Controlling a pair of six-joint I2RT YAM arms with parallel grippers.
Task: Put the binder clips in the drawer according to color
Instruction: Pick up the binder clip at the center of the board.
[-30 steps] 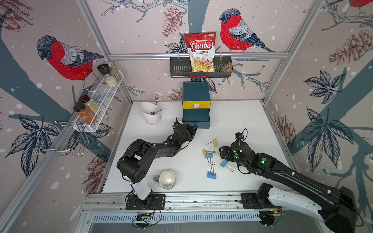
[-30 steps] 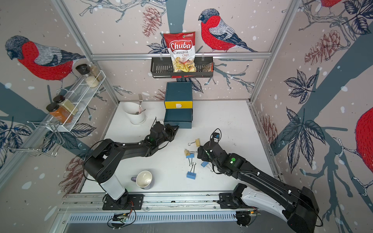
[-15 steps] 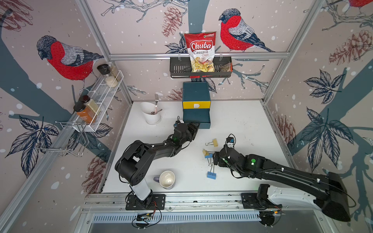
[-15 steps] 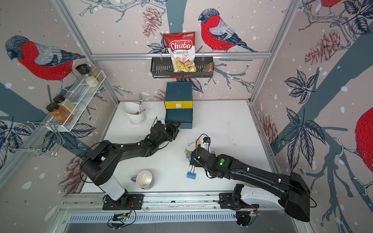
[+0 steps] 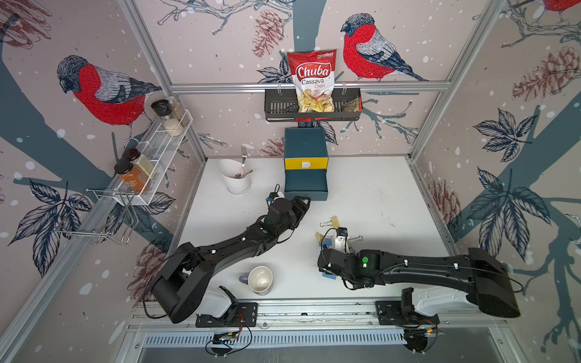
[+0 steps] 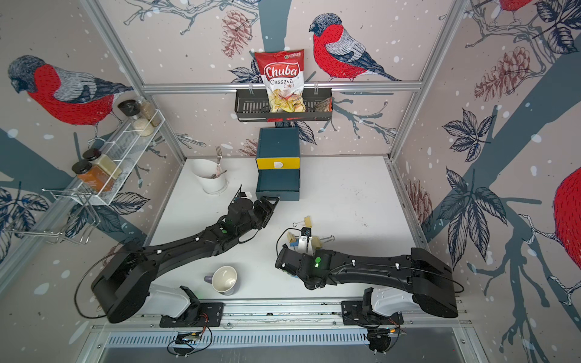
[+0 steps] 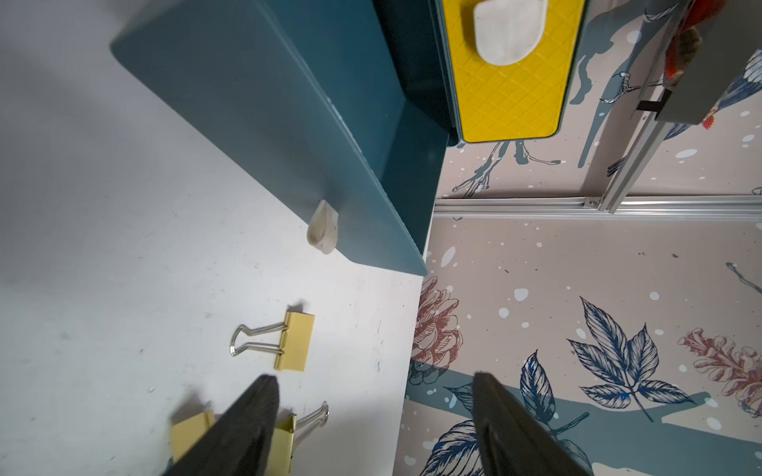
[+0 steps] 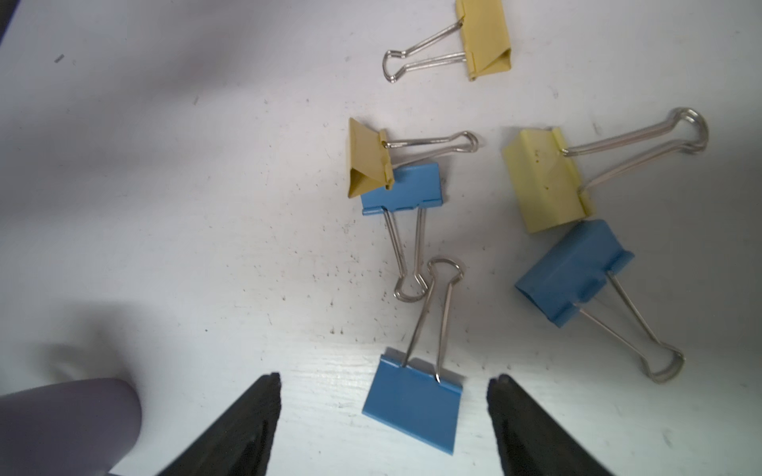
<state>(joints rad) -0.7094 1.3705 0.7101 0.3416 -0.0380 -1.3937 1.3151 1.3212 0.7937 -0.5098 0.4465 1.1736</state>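
**Risks**
1. The blue clip (image 8: pixel 412 406) lies flat on the surface (image 8: pixel 165 206). Its wire loop crosses the loop of a 2nd blue clip (image 8: pixel 402 189), which has a yellow clip (image 8: pixel 369 160) propped on it. Can't tell if the loops are hooked. If so, your lift likely drags all three.
2. Fingers line up on the body's open ends. Those are thin edges w/ poor purchase, so it may skid or pop out on closing.
3. L tool (image 7: pixel 373 376) sits at the drawer (image 5: pixel 304 146) front corner. Bring R tool (image 8: pixel 385 376) in w/o clearing it and they could clash.
4. Mug (image 8: pixel 62 424) is close by R tool, so a wide swing could knock it.

**Tools**
- R tool: fingers apart, astride the blue clip, no contact seen, nothing held.
- L tool: fingers apart, empty, touching nothing in view.

**Drawer**
- At back of surface, teal tray pulled fwd of the yellow front. Inside partly visible, no clips seen.
- Other clips (image 5: pixel 334 222) sit mid-surface, near R tool.
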